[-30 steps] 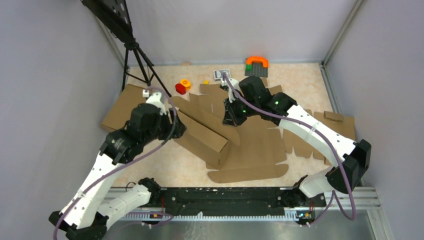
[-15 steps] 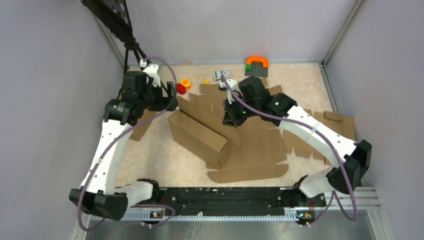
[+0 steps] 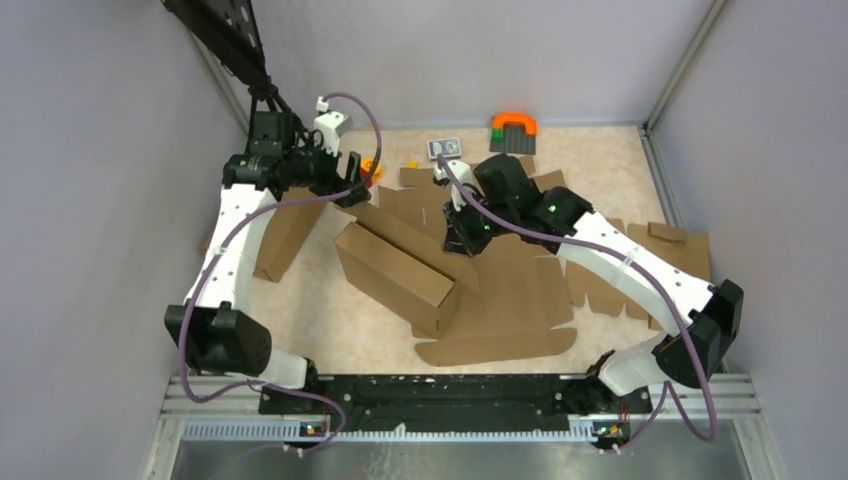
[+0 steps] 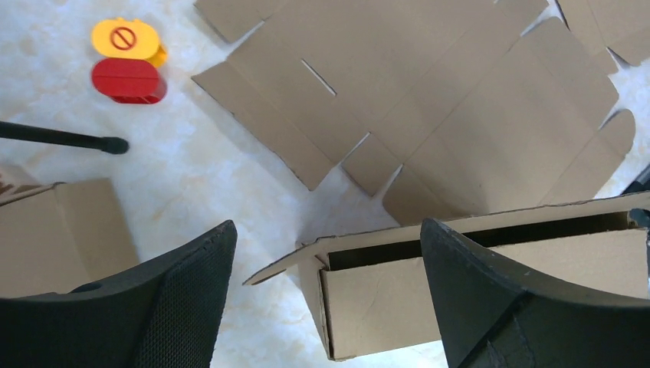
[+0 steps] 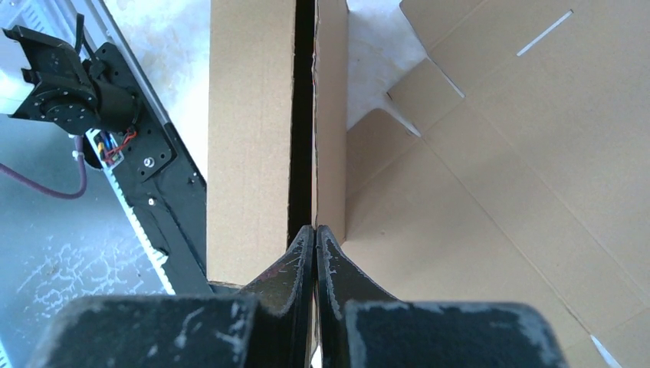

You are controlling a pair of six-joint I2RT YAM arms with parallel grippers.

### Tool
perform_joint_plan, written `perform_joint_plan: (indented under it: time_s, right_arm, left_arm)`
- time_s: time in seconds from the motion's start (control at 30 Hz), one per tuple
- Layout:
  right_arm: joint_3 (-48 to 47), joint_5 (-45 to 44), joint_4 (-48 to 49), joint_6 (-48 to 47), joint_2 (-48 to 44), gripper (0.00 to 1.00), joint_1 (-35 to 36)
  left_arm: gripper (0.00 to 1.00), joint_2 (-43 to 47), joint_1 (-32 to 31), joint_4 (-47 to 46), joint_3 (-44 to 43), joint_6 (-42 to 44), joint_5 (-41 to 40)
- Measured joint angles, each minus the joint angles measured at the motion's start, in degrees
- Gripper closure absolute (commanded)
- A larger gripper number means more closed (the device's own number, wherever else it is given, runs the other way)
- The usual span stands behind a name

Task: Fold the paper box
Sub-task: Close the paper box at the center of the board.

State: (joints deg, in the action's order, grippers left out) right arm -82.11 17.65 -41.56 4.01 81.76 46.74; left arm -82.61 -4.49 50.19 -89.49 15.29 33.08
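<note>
The paper box [image 3: 510, 300] is a large brown die-cut sheet lying mid-table, with one long side folded up into a double wall [image 3: 395, 265]. My right gripper [image 3: 462, 240] is shut on the front right end of that wall. In the right wrist view its fingers [image 5: 315, 230] pinch the thin inner panel [image 5: 329, 115]. Back left of the box, my left gripper [image 3: 352, 182] hangs raised above the table. Its jaws stand wide open and empty [image 4: 328, 225], above the wall's back left corner [image 4: 368, 307].
A plain cardboard slab [image 3: 285, 230] lies at the left under the left arm. A red and yellow toy [image 4: 126, 77] and a tripod leg [image 4: 61, 138] sit near the left gripper. An orange-and-green block [image 3: 513, 130], a small card [image 3: 444, 148] and another cardboard sheet [image 3: 665, 250] lie further off.
My left gripper has let go of the box wall, opened wide, and moved away to the back left. The right gripper has held still, shut on the wall, which stays standing.
</note>
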Motion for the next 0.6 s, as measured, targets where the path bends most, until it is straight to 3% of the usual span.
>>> perform_joint_plan:
  time_s: [0.23, 0.4, 0.6]
  right_arm:
    - [-0.22, -0.39, -0.22, 0.02, 0.13, 1.0, 0.02]
    - [-0.72, -0.48, -0.59, 0.04, 0.59, 1.0, 0.02]
    - [-1.29, -0.46, -1.16, 0.04, 1.01, 1.0, 0.02]
  left_arm:
    - [0.16, -2.25, 0.61, 0.81, 0.04, -0.5, 3.74]
    - [0.21, 1.7, 0.66, -0.33, 3.28, -5.03, 3.76]
    - [0.19, 6.23, 0.66, -0.15, 6.14, -8.81, 1.9]
